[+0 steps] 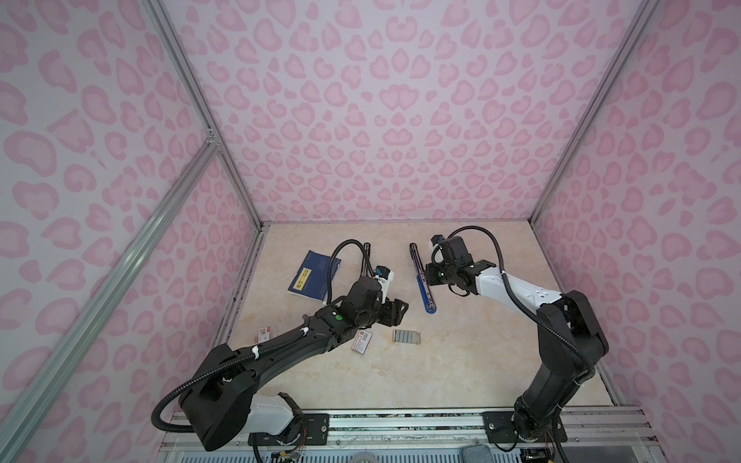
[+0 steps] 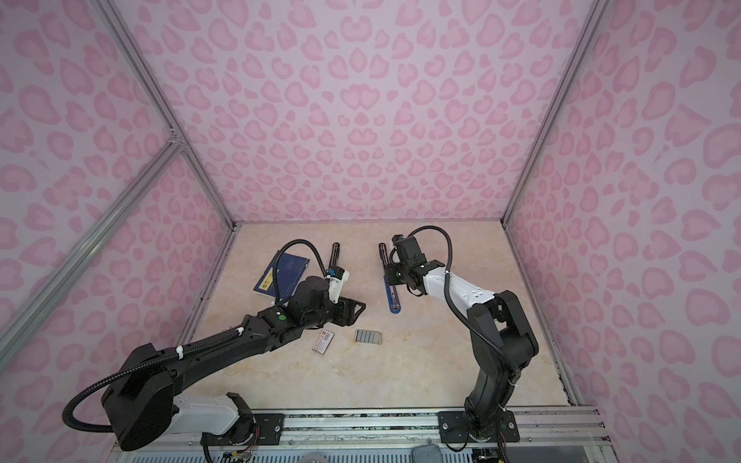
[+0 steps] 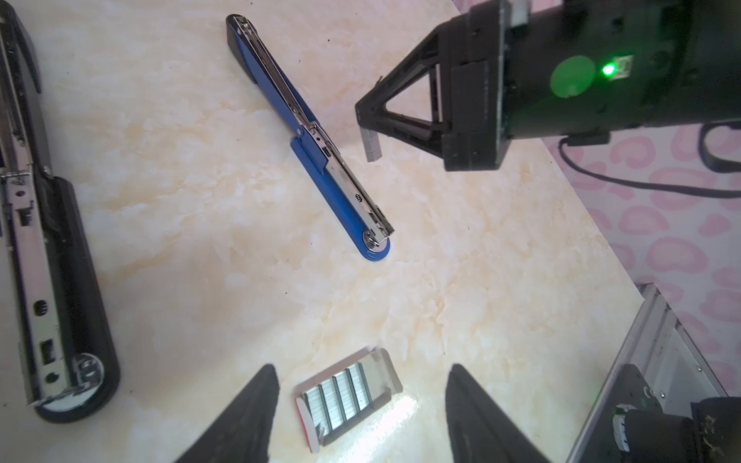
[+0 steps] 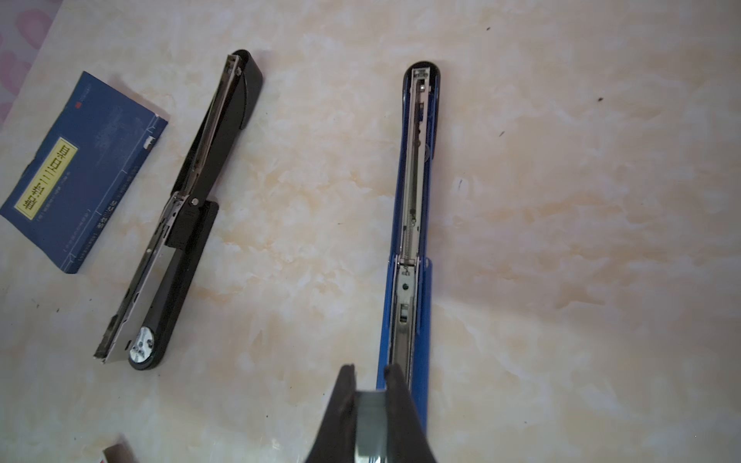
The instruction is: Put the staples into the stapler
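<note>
Between the clamped fingertips of the right hand (image 4: 371,371), a short silvery-grey strip of staples (image 3: 371,145) hangs over the long blue stapler (image 4: 412,208), opened flat on the marbled tabletop (image 4: 561,240). Squaring the strip with the bare metal channel before lowering looks essential. The left hand (image 1: 396,304), fingers apart, hovers over the ribbed spare staples (image 3: 345,397).

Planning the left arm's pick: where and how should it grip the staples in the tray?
Probably pinch the outermost strip of the staples across its narrow width, from straight above: strips lie flat side by side, and only it borders bare tray.
</note>
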Robot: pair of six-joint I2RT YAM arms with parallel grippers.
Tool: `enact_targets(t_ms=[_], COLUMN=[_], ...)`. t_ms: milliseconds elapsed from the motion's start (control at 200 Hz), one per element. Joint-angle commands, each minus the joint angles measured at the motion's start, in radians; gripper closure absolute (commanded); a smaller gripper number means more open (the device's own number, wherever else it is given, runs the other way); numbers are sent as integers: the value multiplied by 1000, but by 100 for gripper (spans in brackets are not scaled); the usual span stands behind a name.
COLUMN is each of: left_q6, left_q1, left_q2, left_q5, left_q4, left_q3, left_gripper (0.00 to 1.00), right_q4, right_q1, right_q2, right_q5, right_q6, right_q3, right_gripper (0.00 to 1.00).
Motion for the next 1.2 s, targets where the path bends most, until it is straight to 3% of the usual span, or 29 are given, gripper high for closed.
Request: enact_targets(t_ms=[0, 500, 1195], left_q6=[-23, -37, -40], left_q1=[-3, -11, -15], left_q2=[2, -1, 2], left_q5=[1, 10, 6], left_q4=[53, 50, 43], left_q3=[-16, -37, -36], left_gripper=[31, 32, 33], right_q4=[32, -23, -46], right_q1=[6, 10, 27], right_q2=[37, 153, 200], right_q5=[48, 99, 147], right_q6=[14, 7, -30], right_q3=[19, 110, 145], right_gripper=[89, 90, 90])
